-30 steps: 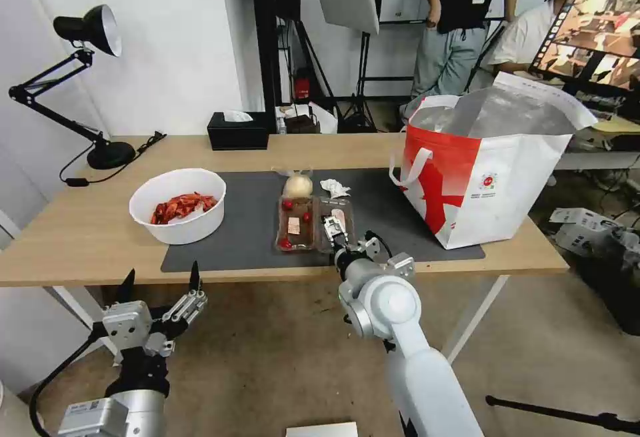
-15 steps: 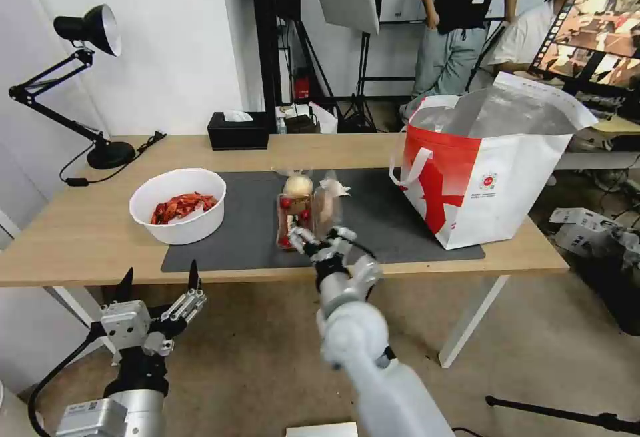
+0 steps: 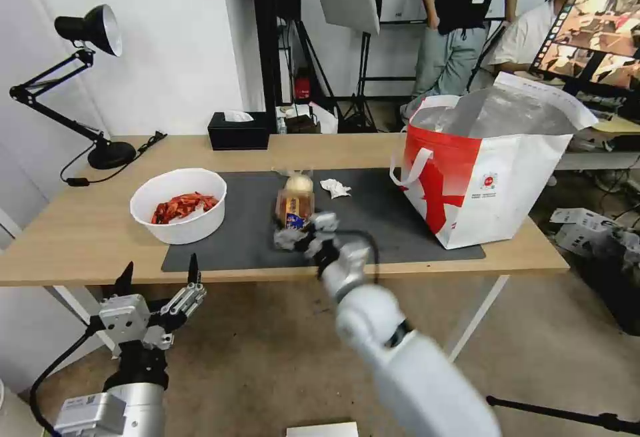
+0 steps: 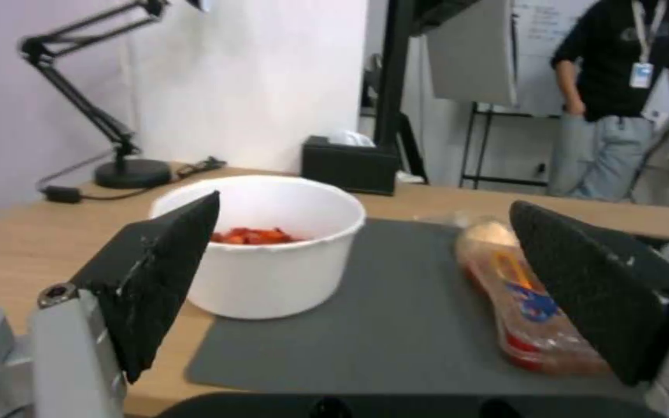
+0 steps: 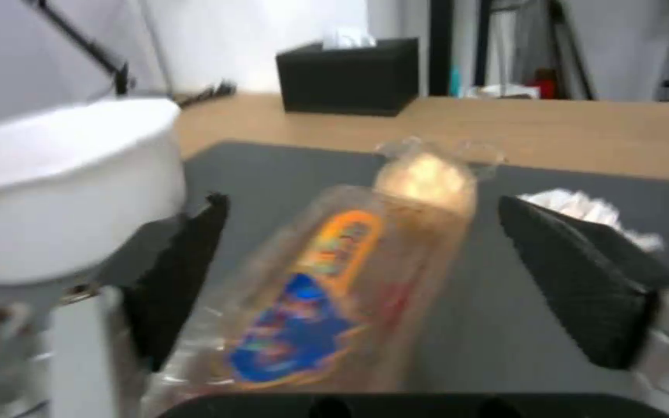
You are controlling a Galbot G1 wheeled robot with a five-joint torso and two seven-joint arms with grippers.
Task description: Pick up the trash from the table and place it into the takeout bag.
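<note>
The clear clamshell tray lies folded shut on the dark mat of the table, its orange-and-blue label up. My right gripper hovers open at the tray's near end; in the right wrist view the tray sits between the spread fingers of the right gripper. Behind the tray are the bagged bun and the crumpled tissue. The white bowl of red shells stands to the left. The takeout bag stands open on the right. My left gripper is open in front of the table's front edge, higher than its top.
A black tissue box sits at the table's back edge and a black desk lamp at the back left. People stand beyond the table near a monitor. The left wrist view shows the bowl and tray.
The clamshell tray, lying open a second ago, has been flipped shut. My right arm swung left and its gripper turned toward the tray's near end. The left arm barely moved.
</note>
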